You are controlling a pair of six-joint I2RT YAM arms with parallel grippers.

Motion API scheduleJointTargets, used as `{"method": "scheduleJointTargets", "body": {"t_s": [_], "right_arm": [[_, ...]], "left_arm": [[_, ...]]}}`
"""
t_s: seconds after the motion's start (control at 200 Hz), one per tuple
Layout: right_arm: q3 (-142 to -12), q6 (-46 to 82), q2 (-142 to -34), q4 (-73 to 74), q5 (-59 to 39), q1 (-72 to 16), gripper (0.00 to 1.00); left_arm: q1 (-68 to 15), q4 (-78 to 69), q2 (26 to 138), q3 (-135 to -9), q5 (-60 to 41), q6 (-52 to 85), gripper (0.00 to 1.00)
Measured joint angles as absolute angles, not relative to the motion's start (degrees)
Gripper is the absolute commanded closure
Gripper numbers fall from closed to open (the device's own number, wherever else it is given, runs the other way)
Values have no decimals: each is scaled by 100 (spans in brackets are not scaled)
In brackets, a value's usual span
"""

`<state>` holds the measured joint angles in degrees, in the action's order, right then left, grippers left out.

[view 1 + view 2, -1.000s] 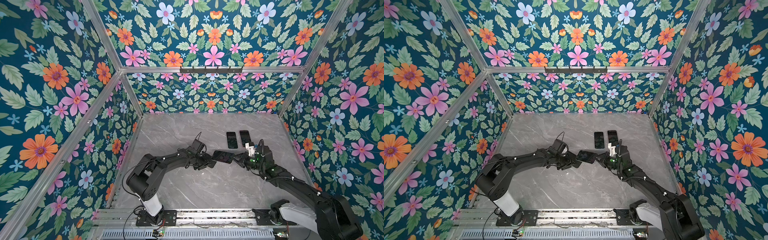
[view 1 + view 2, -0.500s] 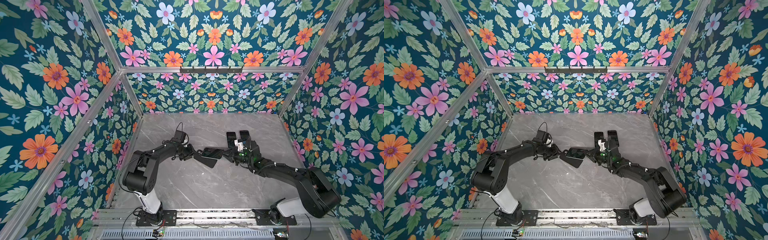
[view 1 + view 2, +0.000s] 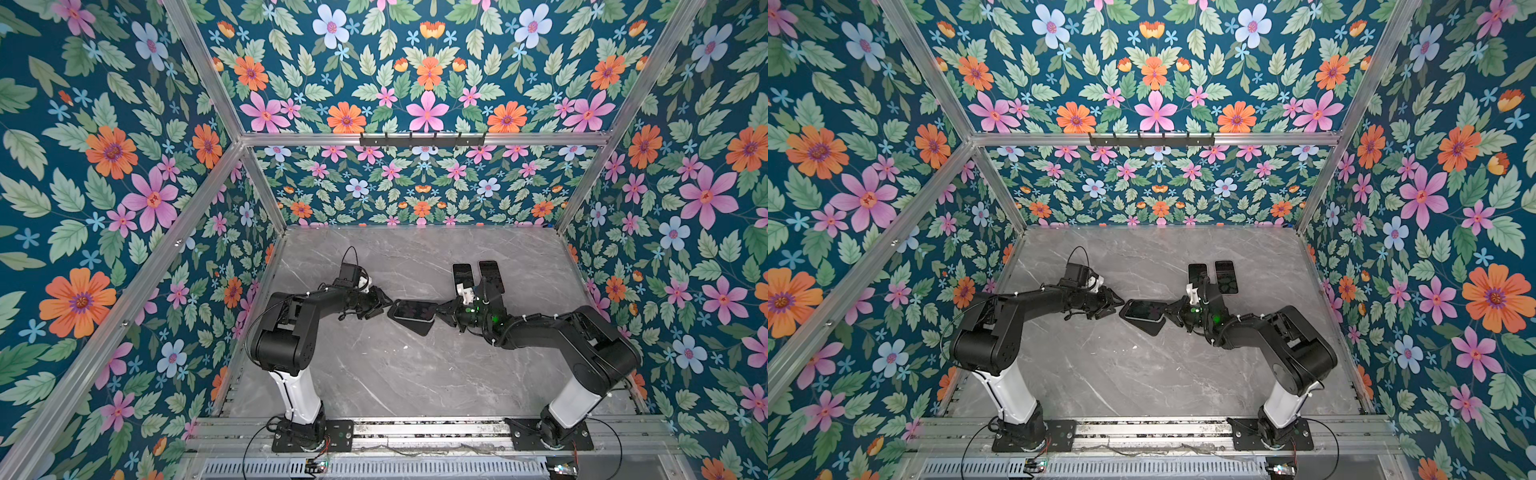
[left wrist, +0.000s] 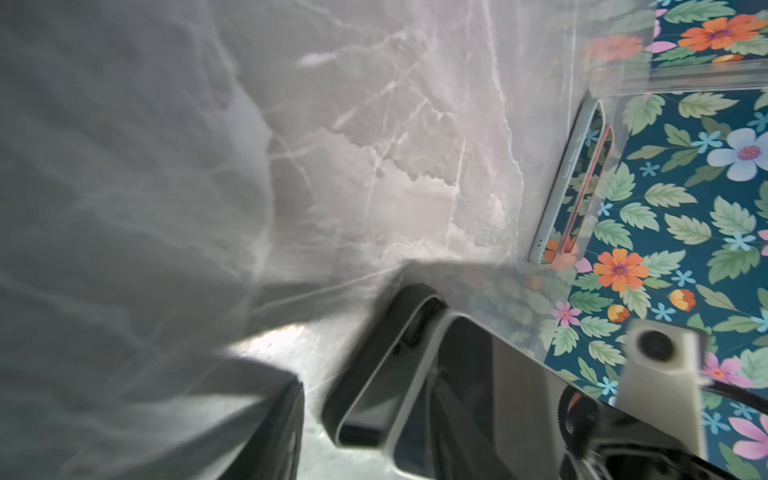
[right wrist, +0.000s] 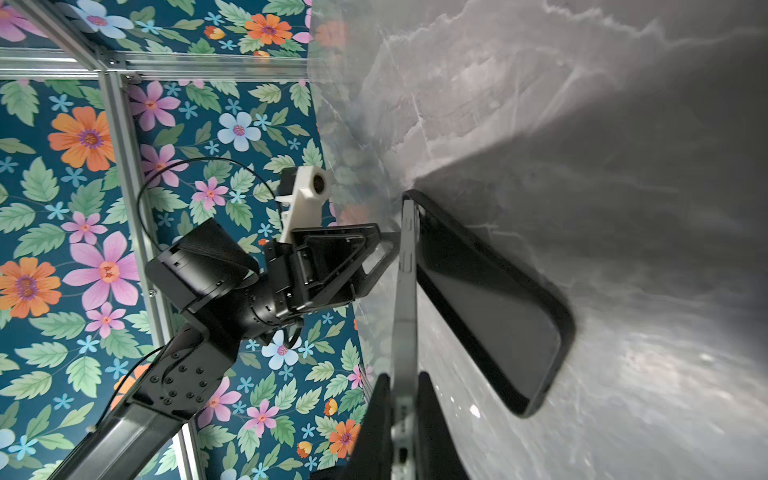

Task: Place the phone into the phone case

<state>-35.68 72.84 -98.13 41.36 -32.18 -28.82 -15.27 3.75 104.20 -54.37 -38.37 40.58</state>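
Here, in both top views the right gripper (image 3: 441,313) is clamped tight on 1 short end of the phone (image 3: 415,309), holding it near the middle of the grey marble table (image 3: 395,374). The black phone case (image 3: 419,328) shows beneath the phone. The left gripper (image 3: 382,309) sits just beside the phone's free end with its jaws parted and nothing between them. Behind the right arm, 2 dark slabs (image 3: 462,272) lie flat side by side.

The same layout appears again: left gripper (image 3: 1115,308), phone (image 3: 1144,311), case (image 3: 1152,328), right gripper (image 3: 1171,313).

From the left wrist, 2 dark fingers are blurred and close. The phone's silver edge (image 4: 415,374) and the case (image 4: 365,365) lie beyond them.

From the right wrist, 2 fingers (image 5: 374,428) pinch the phone (image 5: 405,291) edge-on. The case (image 5: 490,299) meets it at the far end and angles away. The left gripper's (image 5: 376,249) tips reach that far end, but whether they touch it I cannot tell.
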Motion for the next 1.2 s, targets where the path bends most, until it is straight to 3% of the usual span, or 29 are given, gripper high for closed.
{"method": "scheduleJointTargets", "body": {"t_s": [1.2], "right_arm": [[-3660, 7323, -10595, 4729, -3374, -2919, 100]], "left_arm": [[-1498, -384, 10366, -4956, -4309, 4335, 53]]}}
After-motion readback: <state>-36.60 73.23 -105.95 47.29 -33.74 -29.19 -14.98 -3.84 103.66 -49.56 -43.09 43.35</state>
